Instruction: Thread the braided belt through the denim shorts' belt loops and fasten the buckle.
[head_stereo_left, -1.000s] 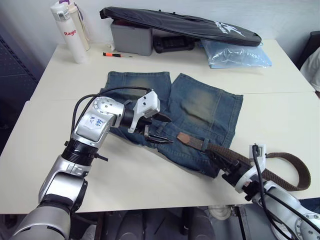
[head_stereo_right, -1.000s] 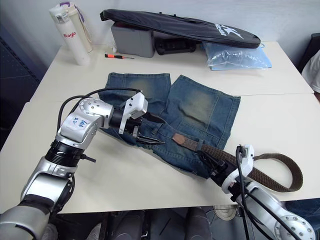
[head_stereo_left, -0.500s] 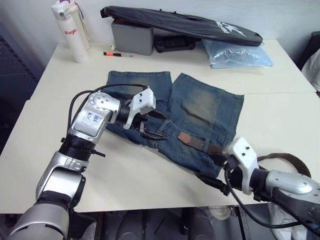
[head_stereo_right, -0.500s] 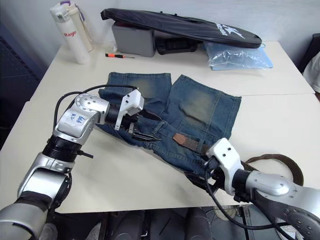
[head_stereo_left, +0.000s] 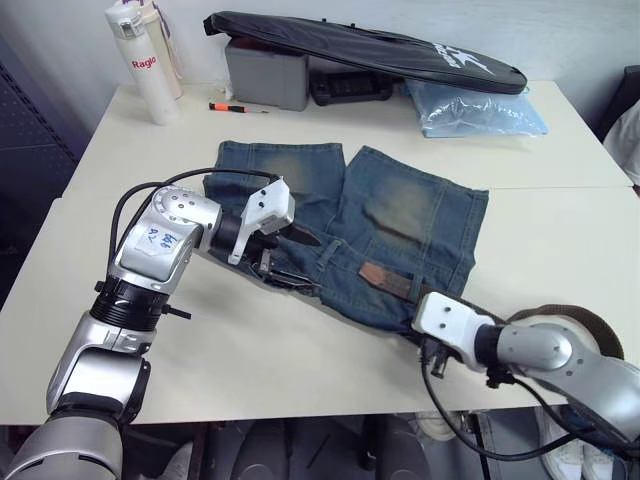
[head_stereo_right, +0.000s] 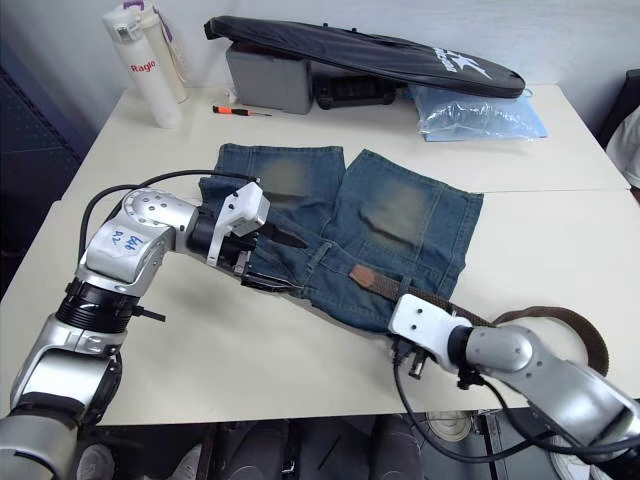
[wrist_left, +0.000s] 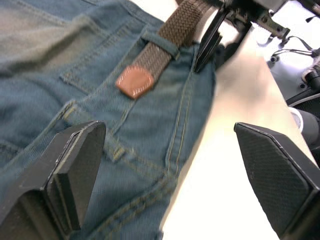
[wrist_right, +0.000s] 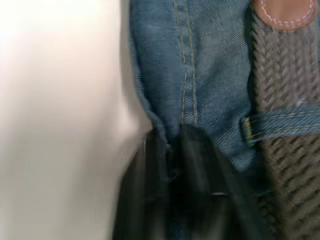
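Lying flat: denim shorts (head_stereo_left: 400, 215) | cream table (head_stereo_left: 560, 240) | white wall (head_stereo_left: 560, 35)

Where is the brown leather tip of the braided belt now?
In the left eye view the leather tip lies on the denim shorts along the waistband, just past a belt loop, between the left tool and the right tool.

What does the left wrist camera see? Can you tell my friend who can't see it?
A brown braided belt runs under one belt loop on blue denim shorts, its tan leather tip lying on the denim. The left gripper is open, one finger over the shorts, the other over the pale table.
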